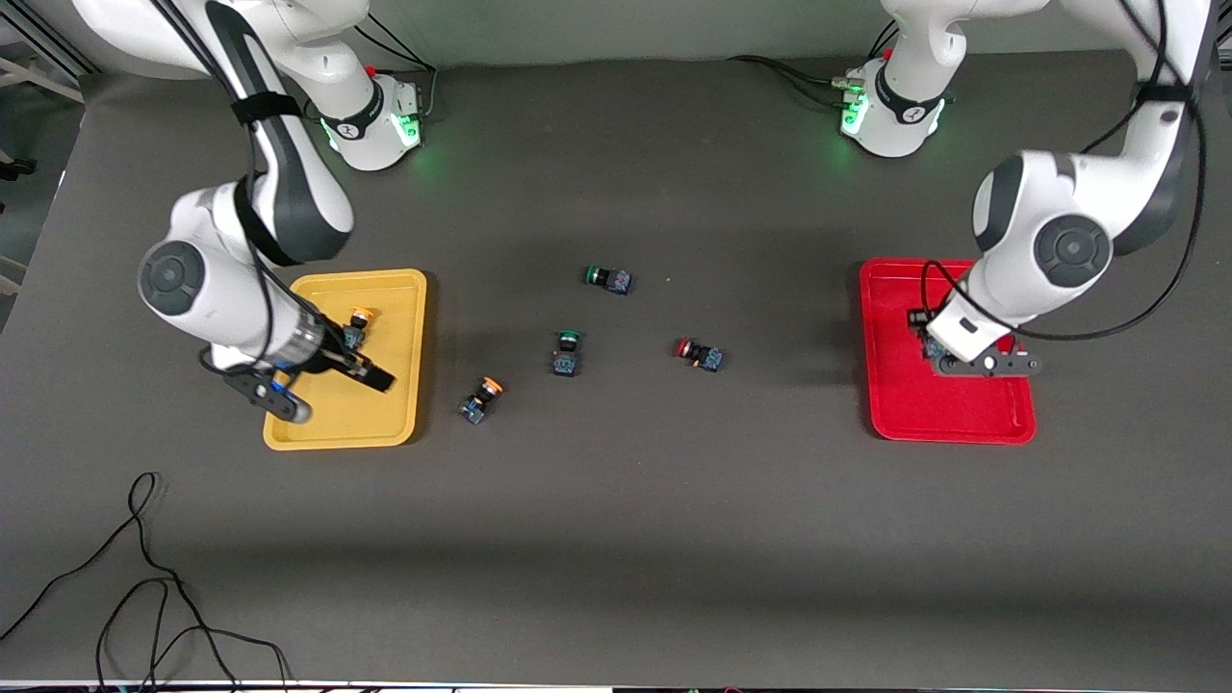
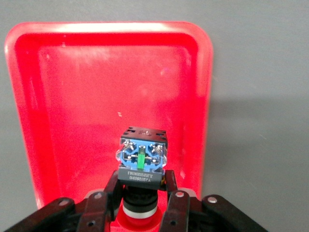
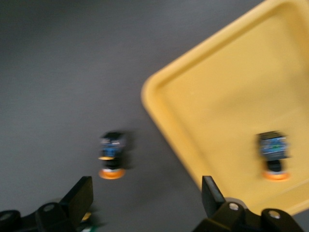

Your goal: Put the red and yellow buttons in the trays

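Yellow tray (image 1: pixel 404 289): on the worktop (image 1: pixel 616 539) toward the right arm's end; holds one yellow-capped button (image 1: pixel 357 325).
Red tray (image 1: pixel 895 404): toward the left arm's end.
Left pincer (image 2: pixel 143 205): over the red tray, pinching a red-capped button (image 2: pixel 143 157) by its cap end, its blue body showing.
Right pincer (image 3: pixel 147 193): over the yellow tray, fingers spread, holding nothing.
Second yellow-capped button (image 1: pixel 480 398): on the worktop just beside the yellow tray.
Second red-capped button (image 1: pixel 699 354): on the worktop between the trays.
Green-capped switches (image 1: pixel 608 279), (image 1: pixel 567 351): on the worktop, mid-table.
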Robot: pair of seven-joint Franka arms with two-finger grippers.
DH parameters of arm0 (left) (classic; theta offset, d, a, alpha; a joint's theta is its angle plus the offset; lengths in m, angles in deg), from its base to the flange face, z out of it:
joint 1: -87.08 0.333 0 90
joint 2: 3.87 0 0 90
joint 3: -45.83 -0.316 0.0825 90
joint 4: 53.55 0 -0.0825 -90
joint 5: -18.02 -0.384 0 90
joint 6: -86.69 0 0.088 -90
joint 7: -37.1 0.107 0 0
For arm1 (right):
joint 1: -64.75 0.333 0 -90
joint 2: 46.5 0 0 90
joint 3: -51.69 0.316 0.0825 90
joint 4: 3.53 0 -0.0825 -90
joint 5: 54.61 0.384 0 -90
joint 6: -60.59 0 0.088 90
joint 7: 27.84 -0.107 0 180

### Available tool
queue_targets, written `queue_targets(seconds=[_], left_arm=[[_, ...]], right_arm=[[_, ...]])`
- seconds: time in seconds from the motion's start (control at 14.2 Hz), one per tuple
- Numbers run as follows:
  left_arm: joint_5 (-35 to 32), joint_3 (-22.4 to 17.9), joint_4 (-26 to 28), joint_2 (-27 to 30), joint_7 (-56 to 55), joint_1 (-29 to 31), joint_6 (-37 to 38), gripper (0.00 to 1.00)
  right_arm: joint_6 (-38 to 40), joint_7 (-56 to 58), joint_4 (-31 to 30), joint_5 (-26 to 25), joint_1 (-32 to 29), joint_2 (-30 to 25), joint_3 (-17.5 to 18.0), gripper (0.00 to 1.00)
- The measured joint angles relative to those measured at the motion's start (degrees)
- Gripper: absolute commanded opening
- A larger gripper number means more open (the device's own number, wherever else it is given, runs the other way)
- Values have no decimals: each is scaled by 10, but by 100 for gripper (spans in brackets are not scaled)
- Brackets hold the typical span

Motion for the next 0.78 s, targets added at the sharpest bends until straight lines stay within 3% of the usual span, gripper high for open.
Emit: queue_targets(seconds=[0.07, 0.14, 0.21, 0.28, 0.49, 0.63, 0.78], left_arm=[[-6, 0, 11, -29, 0, 8, -50, 25], [-8, 0, 15, -59, 0, 13, -87, 36], [-9, -1, 15, -85, 0, 15, -110, 62], [-10, -2, 13, -103, 0, 15, -121, 99], [-11, -2, 0, -105, 0, 15, -105, 100], [-11, -2, -26, -83, 0, 15, -38, 100], [-8, 0, -67, -49, -2, 15, 56, 100]], right_arm=[[0, -27, 25, 0, 1, 29, 15, 100], [-4, -49, 46, -1, 2, 60, 28, 100], [-15, -62, 60, -2, 7, 90, 34, 100], [-33, -70, 68, -3, 13, 118, 37, 100], [-78, -104, 78, -4, 34, 177, 38, 100], [-94, -113, 78, -4, 41, 196, 38, 99], [-103, -114, 79, -7, 41, 207, 38, 82]])
